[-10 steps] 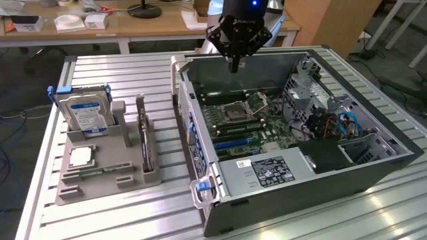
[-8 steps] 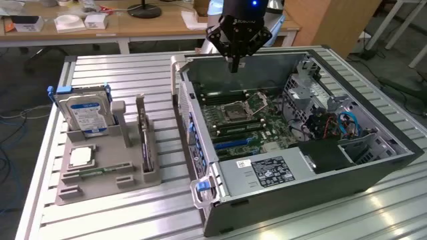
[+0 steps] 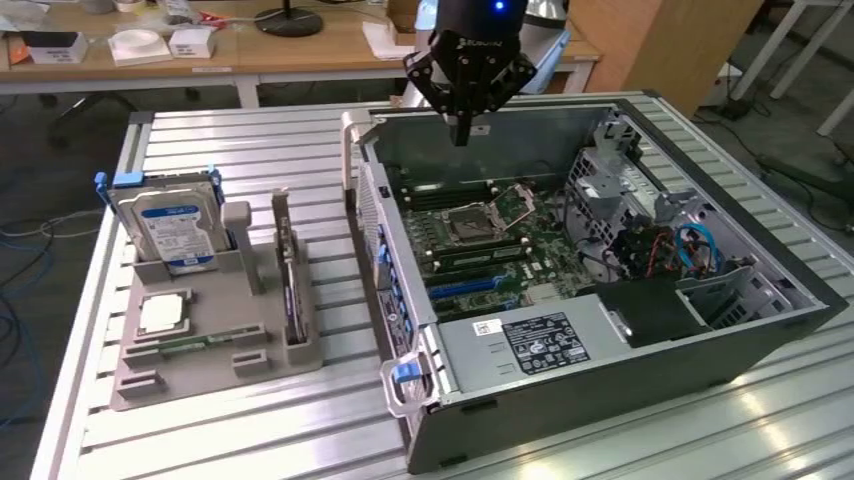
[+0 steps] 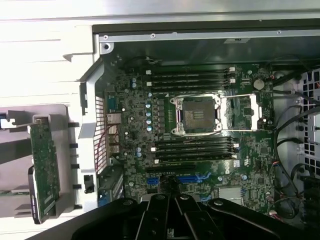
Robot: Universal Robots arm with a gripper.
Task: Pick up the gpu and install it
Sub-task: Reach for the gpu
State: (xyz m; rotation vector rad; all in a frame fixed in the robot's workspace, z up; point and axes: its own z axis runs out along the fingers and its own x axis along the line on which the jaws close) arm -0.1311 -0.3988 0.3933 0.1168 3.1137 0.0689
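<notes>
Gpu (image 3: 291, 290) stands on edge in the grey holder (image 3: 200, 365) on the tabletop (image 3: 240, 440), just beside the open computer case (image 3: 601, 400); farther back, the gripper (image 3: 462, 135) hangs clenched, holding nothing, above the motherboard (image 3: 481, 250).

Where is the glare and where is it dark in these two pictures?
Exterior view: glare streaks on the table, a dark pocket inside the case. Wrist view: table washed out white, gripper a dark silhouette, motherboard evenly lit.
</notes>
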